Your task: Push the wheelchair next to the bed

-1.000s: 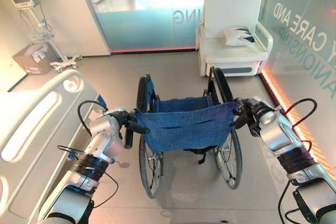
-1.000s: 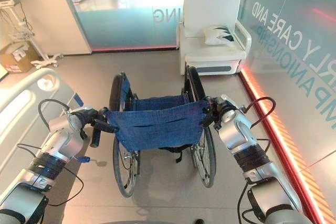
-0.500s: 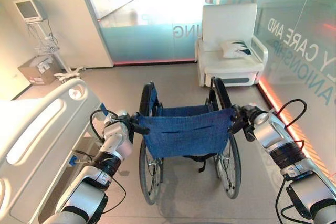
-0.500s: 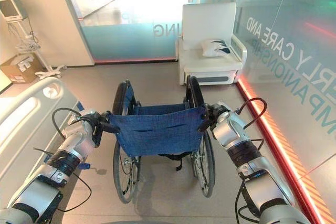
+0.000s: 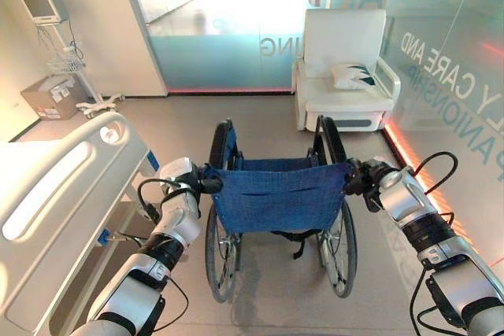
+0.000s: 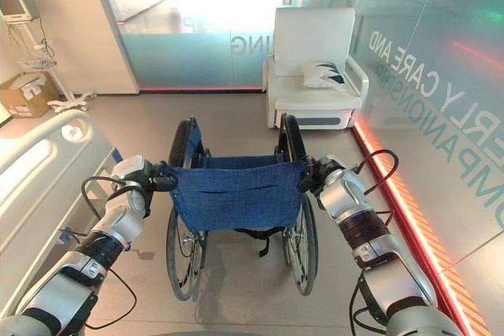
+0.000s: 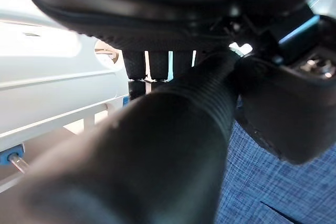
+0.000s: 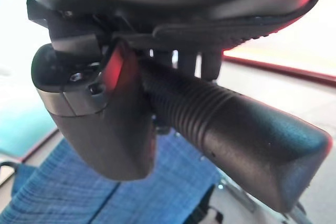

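A: In the middle of the grey floor (image 5: 276, 297) stands the wheelchair (image 5: 277, 198), its back toward the robot, just beside the bed (image 5: 55, 194) on its left side.

B: What's it made of?

A: A blue woven cloth backrest slung between dark posts, two thin spoked wheels with black tyres, and black ribbed rubber grips (image 8: 210, 124) at the rear.

B: And the hands?

A: The left hand (image 5: 203, 182) is clenched on the left grip (image 7: 173, 129); the wrist view has the dark fingers (image 7: 157, 66) wrapped over that thick ribbed cylinder, the thumb pressing from the other side. The right hand (image 5: 356, 177) is likewise closed round the right grip, fingers curled over the top, the blunt end of the grip sticking out past them.

B: The bed?

A: White moulded plastic side rail, smooth, with a long rounded slot and a round recess near the end.

B: Further out?

A: A white padded armchair (image 5: 345, 64) with a patterned cushion (image 5: 352, 76) stands against frosted glass panels (image 5: 220, 29), well apart from the wheelchair. In the far left corner, a monitor (image 5: 43, 4) on a wheeled stand, next to a cardboard box (image 5: 49, 97). A glowing red strip (image 5: 417, 163) runs along the foot of the right wall.
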